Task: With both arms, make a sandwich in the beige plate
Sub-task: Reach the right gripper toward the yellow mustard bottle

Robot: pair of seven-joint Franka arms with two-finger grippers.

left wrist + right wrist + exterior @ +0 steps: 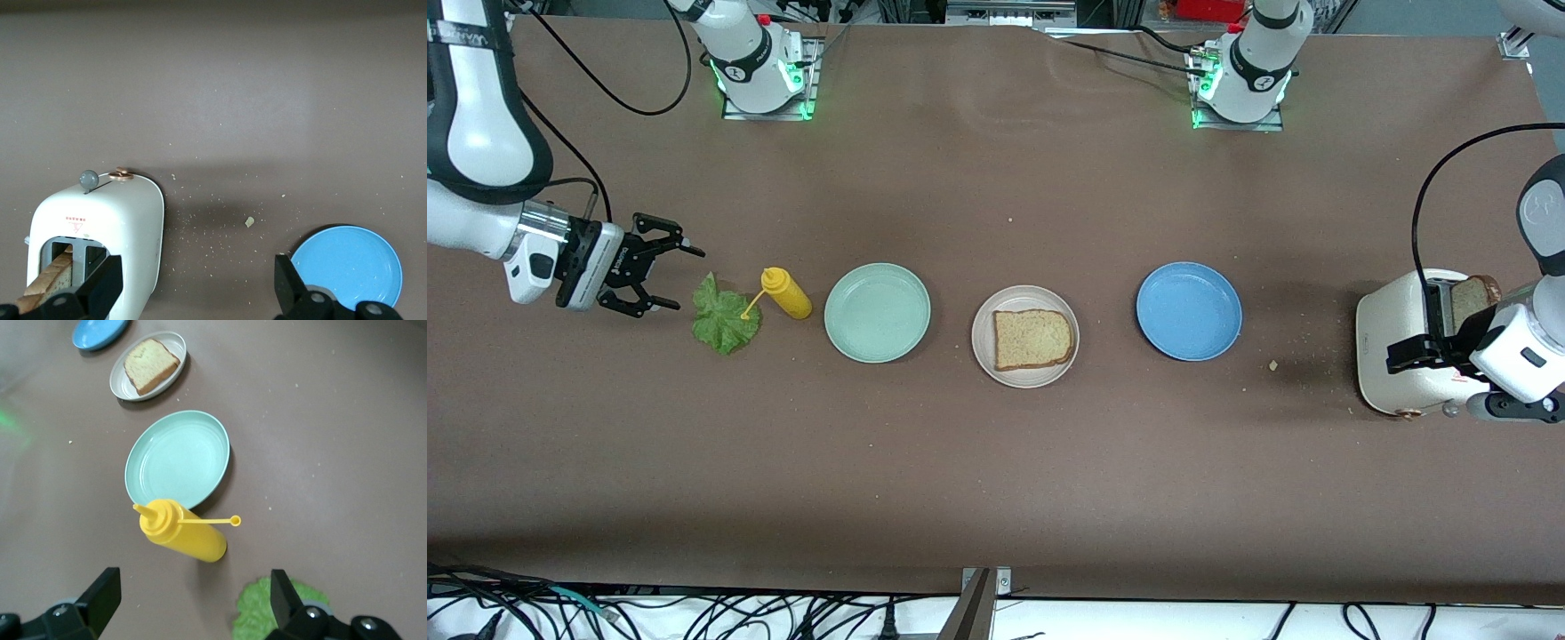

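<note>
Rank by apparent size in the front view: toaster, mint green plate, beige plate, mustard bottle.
1. Toaster, though the left arm hides part of it.
2. Mint green plate.
3. Beige plate, only slightly smaller.
4. Mustard bottle.

The brown speckled bread slice (pixel 1474 300) standing in the cream toaster (pixel 1396 347) is half sunk in its slot; the left arm covers the toaster's outer end.
</note>
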